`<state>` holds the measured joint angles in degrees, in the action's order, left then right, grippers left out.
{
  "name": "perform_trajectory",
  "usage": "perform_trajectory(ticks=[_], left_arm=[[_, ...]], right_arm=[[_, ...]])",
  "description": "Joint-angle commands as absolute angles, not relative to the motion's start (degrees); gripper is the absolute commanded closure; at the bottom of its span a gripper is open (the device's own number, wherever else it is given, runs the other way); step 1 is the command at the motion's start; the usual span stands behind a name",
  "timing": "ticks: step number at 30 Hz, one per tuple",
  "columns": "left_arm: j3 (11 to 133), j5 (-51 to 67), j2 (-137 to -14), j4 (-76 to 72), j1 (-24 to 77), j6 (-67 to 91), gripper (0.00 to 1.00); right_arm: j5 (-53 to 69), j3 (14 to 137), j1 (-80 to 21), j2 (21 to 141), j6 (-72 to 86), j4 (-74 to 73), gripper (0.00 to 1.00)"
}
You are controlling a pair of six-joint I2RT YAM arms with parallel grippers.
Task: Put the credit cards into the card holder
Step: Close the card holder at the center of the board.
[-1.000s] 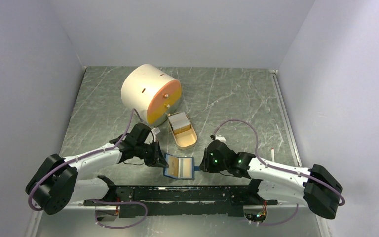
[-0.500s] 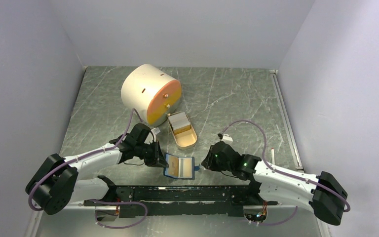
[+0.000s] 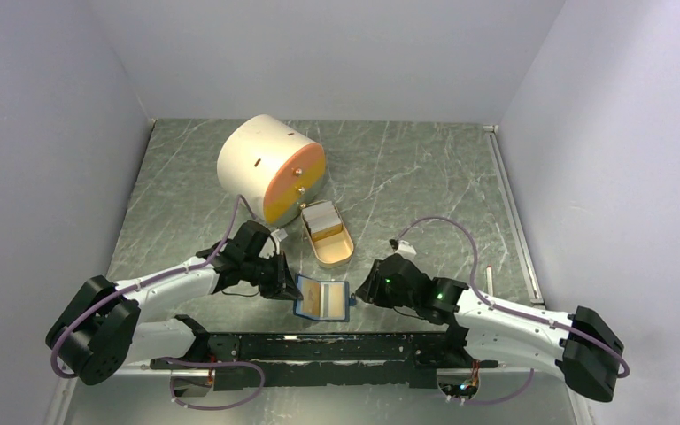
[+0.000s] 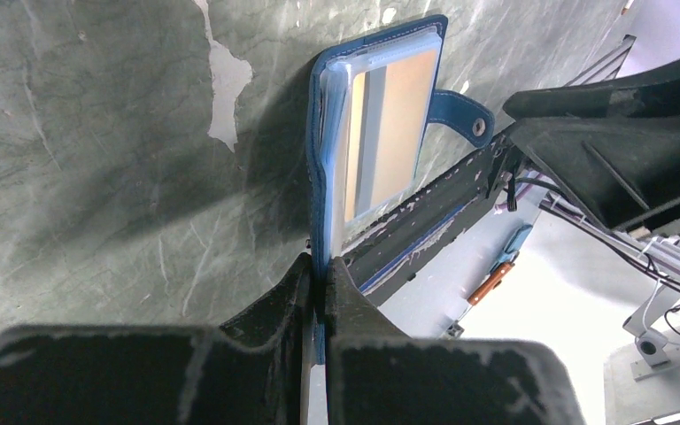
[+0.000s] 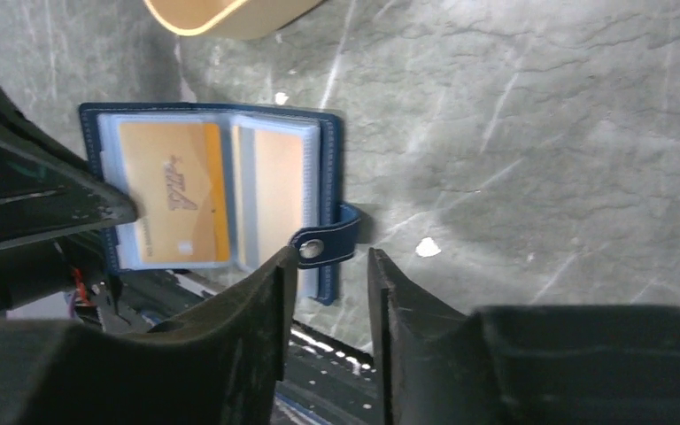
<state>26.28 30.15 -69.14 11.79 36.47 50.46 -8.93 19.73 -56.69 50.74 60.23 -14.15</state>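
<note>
Holder (image 3: 321,298) is lying open at the table's near edge, between the left gripper (image 3: 289,285) and the right gripper (image 3: 360,296); cards (image 3: 320,218) are sitting in the dish (image 3: 340,252) just beyond it.

Left wrist: the jaws are pinching tight on the holder's blue edge.

Right wrist: the jaws are standing partly apart, gripping nothing, with the tab (image 5: 323,245) lying at the mouth of their gap.
</note>
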Motion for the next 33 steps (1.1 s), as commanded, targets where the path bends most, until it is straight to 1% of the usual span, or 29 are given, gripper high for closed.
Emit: perform_trajectory(ticks=[1,3,8,13,16,18,22,28,29,33], left_arm=[[25.7,31.0,-68.2,9.8,36.1,51.4,0.91],[25.6,31.2,-68.2,9.6,36.1,51.4,0.91],[25.5,31.1,-67.8,9.7,36.1,51.3,0.91],[25.1,31.4,-67.6,9.5,36.1,51.3,0.91],[24.7,31.4,-67.4,9.2,36.1,51.5,0.91],[24.6,31.5,-67.3,9.1,36.1,51.5,0.91],[24.4,31.4,-67.4,9.0,36.1,51.5,0.91],[24.5,31.3,-67.8,8.9,36.1,51.5,0.91],[24.6,31.4,-67.9,8.9,36.1,51.5,0.91],[24.9,31.6,-68.2,8.8,36.1,51.7,0.91]], right_arm=[[-15.2,25.1,-60.7,53.0,63.7,-18.0,0.58],[-17.5,27.5,-62.8,56.3,64.5,-19.7,0.54],[-22.2,31.6,-65.9,63.4,65.0,-22.7,0.50],[-23.0,33.3,-66.4,68.3,63.7,-23.5,0.49],[-23.0,33.3,-66.5,69.2,63.3,-23.2,0.51],[-23.6,33.2,-66.5,69.2,63.3,-23.6,0.55],[-24.4,32.3,-66.4,67.7,63.4,-24.7,0.66],[-24.2,30.2,-66.4,63.8,63.1,-23.8,0.76],[-24.1,29.8,-66.4,63.4,62.7,-23.0,0.79],[-23.0,29.2,-66.4,63.5,62.1,-21.7,0.96]])
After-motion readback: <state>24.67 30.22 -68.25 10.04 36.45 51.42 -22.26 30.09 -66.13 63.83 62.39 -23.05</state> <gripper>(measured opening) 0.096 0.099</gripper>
